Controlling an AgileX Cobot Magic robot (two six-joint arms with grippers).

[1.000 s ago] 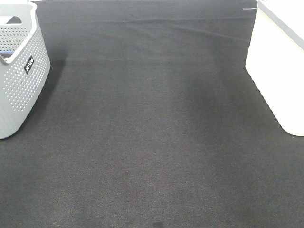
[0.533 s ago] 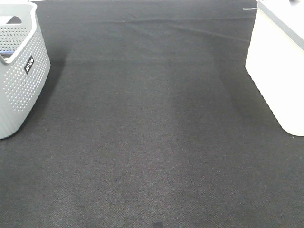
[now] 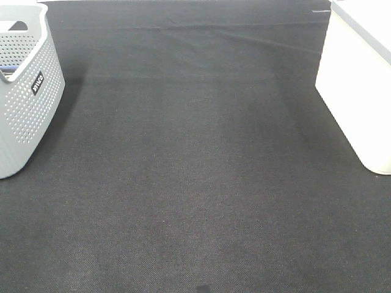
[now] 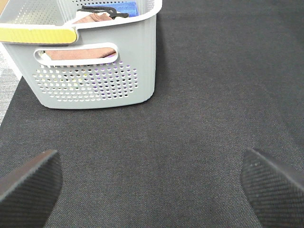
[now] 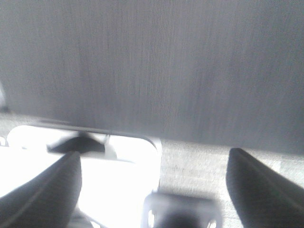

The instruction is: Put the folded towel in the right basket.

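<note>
Both sets of jaws stand wide apart, gripping nothing. The folded towel lies inside the grey basket; soft and light, best pinched through its layers. The white basket stands across the bench.

The left tool shows two dark, rounded fingertips with a fine woven, carbon-like texture; the right tool shows two similar dark, blurred fingertips.
</note>
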